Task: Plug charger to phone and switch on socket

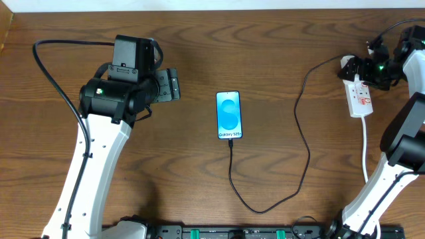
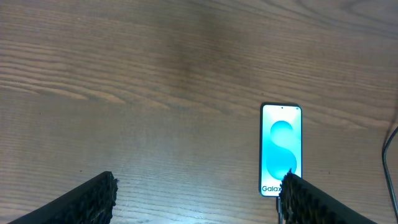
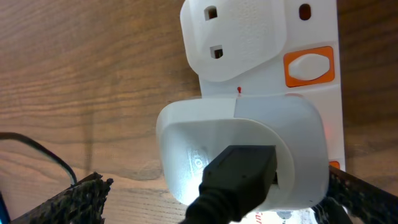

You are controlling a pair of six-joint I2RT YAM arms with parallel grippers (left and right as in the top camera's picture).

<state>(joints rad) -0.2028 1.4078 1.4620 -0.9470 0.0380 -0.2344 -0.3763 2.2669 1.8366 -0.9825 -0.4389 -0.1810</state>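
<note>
The brown wood-grain table [image 1: 199, 40] fills every view. At its far right edge the right gripper [image 3: 217, 183] hangs with jaws spread wide, gripping nothing. Between its fingers sits the white adapter of the charger [image 3: 180, 137], seated in the socket [image 1: 360, 99] and covering part of the strip. Just beyond the adapter lie an orange switch [image 3: 309, 65] and a second white block with square holes [image 3: 236, 37]. The charger's black cable loops across the wood to the lower edge of the phone [image 1: 228, 114], which lies flat mid-table with its screen up. The left gripper [image 2: 199, 186], jaws also apart and empty, hovers to the left of the phone.
</note>
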